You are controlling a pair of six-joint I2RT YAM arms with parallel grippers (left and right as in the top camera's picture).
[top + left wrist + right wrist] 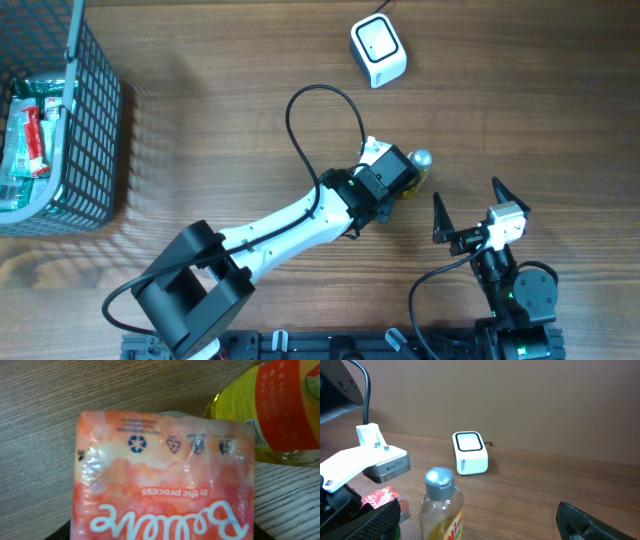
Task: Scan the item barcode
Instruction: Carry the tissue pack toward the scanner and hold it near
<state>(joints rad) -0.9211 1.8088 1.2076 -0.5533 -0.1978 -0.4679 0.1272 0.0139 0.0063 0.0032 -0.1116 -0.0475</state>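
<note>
Tabletop [200,60] of wood grain is lying under two robot arms. The left gripper [395,180] is reaching to the middle and clamping an orange-pink packet [160,480], recycling symbols facing its wrist camera. A yellow bottle [440,510] with a silver cap is standing just beside the packet. The white scanner [378,50] is sitting well apart, farther back. The right gripper [470,205] is hovering near the bottle, jaws spread wide, holding nothing. A wire basket [95,140] is sitting at the left.

pouch [165,475] bottom cut off, small print unreadable, bottle [280,405] cropped at corner, basket [95,110] cropped left, contents indistinct
</note>
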